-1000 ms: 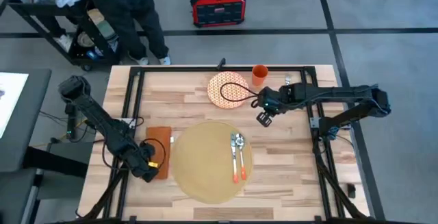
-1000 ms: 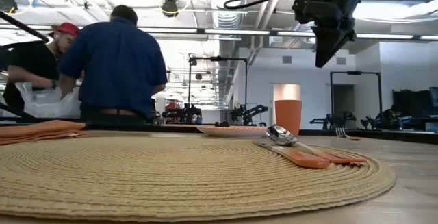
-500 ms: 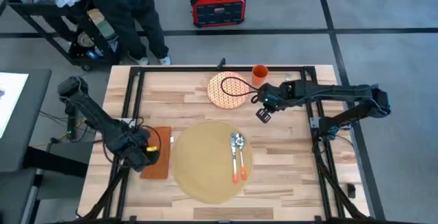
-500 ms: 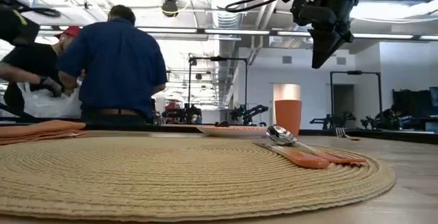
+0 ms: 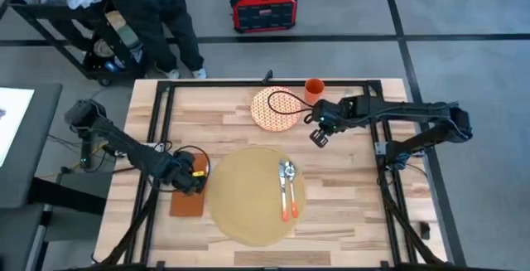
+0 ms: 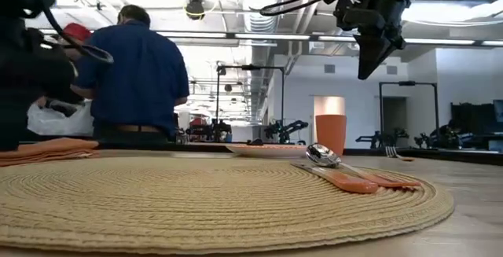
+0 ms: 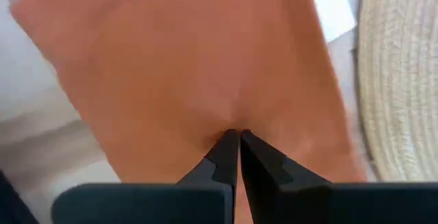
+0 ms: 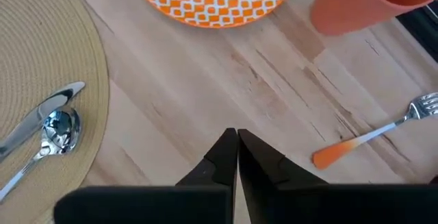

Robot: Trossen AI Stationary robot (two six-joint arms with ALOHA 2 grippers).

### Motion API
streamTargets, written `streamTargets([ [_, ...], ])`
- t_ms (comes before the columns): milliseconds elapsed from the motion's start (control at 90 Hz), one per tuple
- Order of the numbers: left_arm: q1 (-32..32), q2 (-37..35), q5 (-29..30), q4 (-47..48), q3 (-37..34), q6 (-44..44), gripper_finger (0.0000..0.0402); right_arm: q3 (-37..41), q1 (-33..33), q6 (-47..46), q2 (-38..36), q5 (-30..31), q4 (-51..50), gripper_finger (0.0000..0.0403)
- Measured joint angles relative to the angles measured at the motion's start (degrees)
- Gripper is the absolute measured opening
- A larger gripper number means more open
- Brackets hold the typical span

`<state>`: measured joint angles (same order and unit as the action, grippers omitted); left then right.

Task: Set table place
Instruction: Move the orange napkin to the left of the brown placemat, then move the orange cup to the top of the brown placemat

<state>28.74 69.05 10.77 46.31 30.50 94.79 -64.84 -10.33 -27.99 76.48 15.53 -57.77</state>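
The round tan placemat [image 5: 244, 196] lies on the table [image 5: 348, 213], with a spoon and an orange-handled knife [image 5: 286, 190] on its right part. To its left lies the rust-orange napkin [image 5: 187, 203]. My left gripper [image 5: 195, 177] is shut at the napkin's far part. My right gripper [image 5: 317, 136] hangs shut and empty above bare wood between the patterned plate [image 5: 276, 108] and the placemat, also visible in the low view [image 6: 365, 67]. An orange cup [image 5: 314, 89] stands by the plate. A fork [image 8: 376, 136] lies on the wood. My left gripper meets the napkin from above with its fingers pointing down, the closed tips [image 7: 237, 131] on the cloth's far part. The cloth [image 7: 233, 118] puckers slightly right at the tips. The napkin lies flat on the table; how many layers are caught I cannot tell.
Black frame rails [image 5: 161, 130] cross the table's left, right and far sides. Beyond the far edge stand a red box [image 5: 263, 6] and a cart [image 5: 83, 31]. People [image 6: 137, 76] stand there too. Bare wood [image 5: 348, 171] lies to the right of the placemat.
My left gripper has moved from the napkin's near end toward its far end and the placemat. The napkin lies about where it was. My right gripper has drifted slightly toward the far edge.
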Motion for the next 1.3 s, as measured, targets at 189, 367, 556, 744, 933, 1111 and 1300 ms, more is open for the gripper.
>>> streamTargets([
  [189, -2.1, 2.9, -0.7, -6.7, 0.2, -3.7, 0.0000, 0.0, 0.0, 0.0, 0.0, 0.0, 0.0, 0.0001],
  [367, -2.6, 3.0, -1.1, -6.6, 0.2, -2.3, 0.0000, 0.0, 0.0, 0.2, 0.0, 0.0, 0.0, 0.0001],
  [556, -2.6, 0.8, -1.6, -3.9, 0.0, 0.6, 0.0000, 0.0, 0.1, 0.2, 0.0, 0.0, 0.0, 0.0001],
  [744, -2.6, -0.5, -1.5, -4.3, 2.3, -2.2, 0.0000, 0.0, 0.2, 0.0, 0.0, 0.0, -0.1, 0.0001],
  [933, -2.6, -2.4, -0.4, -0.9, 7.9, -2.4, 0.0000, 0.0, 0.2, -0.5, 0.0, 0.0, 0.0, 0.0004],
  [1111, -5.4, -6.5, 10.6, 9.7, 18.7, -3.8, 0.0000, 0.0, -1.6, -0.1, 0.0, 3.9, 0.4, 0.0030],
  [1300, -18.1, -10.4, 23.7, 14.3, 25.1, -19.7, 0.0002, 0.0, -11.9, 5.3, 0.0, 3.2, 4.4, 0.0099],
])
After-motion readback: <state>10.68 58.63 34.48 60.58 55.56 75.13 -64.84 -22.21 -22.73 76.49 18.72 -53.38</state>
